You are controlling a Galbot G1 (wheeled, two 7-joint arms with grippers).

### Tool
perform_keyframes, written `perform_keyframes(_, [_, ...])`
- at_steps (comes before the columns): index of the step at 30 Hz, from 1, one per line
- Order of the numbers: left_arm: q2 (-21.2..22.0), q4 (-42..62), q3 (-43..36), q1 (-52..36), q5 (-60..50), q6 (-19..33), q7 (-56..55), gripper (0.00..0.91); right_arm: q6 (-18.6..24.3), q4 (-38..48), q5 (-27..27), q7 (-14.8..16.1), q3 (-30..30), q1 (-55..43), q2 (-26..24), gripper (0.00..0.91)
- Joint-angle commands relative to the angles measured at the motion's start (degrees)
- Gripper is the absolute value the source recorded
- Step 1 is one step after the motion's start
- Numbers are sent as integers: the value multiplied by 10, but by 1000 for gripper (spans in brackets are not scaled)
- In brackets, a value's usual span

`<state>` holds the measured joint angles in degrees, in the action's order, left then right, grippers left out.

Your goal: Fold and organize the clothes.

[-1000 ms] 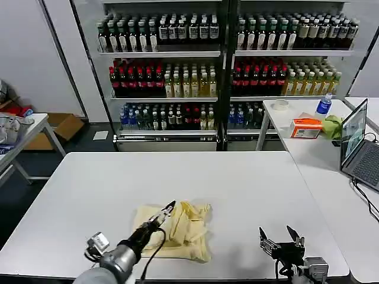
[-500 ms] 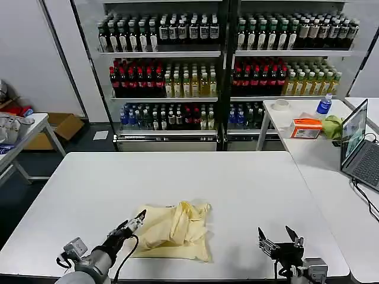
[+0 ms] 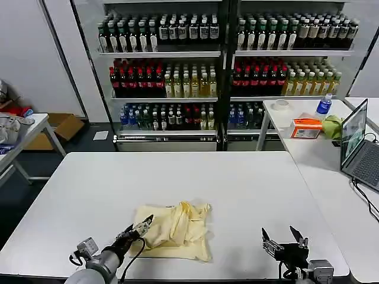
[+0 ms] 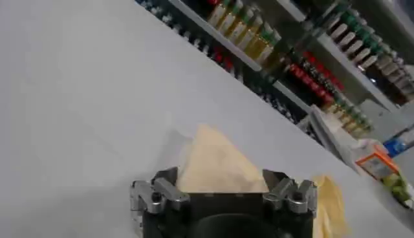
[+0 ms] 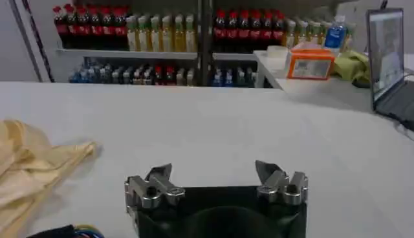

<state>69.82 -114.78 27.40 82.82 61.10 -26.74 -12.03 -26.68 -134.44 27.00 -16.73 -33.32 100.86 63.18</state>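
compared with half a second back, the left gripper (image 3: 143, 224) has nudged closer to the one t-shirt (image 3: 175, 232) (crumpled, cream-yellow), fingers apart at its left edge on the white surface (image 3: 237, 189). right gripper (image 3: 284, 239) sits well right of the shirt, fingers apart, holding nothing.

No lettering can be made out: the bottle labels (image 3: 177, 84) on the shelves (perhaps printed) and the orange box (image 3: 306, 128) show colour only.
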Motion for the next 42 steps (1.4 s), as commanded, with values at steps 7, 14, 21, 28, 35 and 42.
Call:
perform_keyframes(7, [1, 40, 0, -4, 62, 2, 64, 10, 1, -6, 2, 0, -9, 11, 2, 907])
perform_keyframes(14, [7, 36, 10, 1, 84, 0, 69, 20, 0, -7, 2, -1, -9, 10, 5, 907])
perform_keyframes(21, [23, 37, 41, -7, 127, -6, 61, 20, 0, -9, 1, -2, -10, 10, 7, 907])
perform_keyframes(28, [45, 29, 90, -14, 196, -18, 46, 10, -1, -9, 1, -3, -8, 8, 10, 907])
perform_keyframes(35, [49, 17, 174, -10, 271, -35, 26, 20, -2, -8, 2, -3, -6, 4, 13, 907])
perform_keyframes(42, [-89, -7, 339, -2, 305, -62, -26, 10, -1, -4, 9, -3, -6, -8, 10, 907])
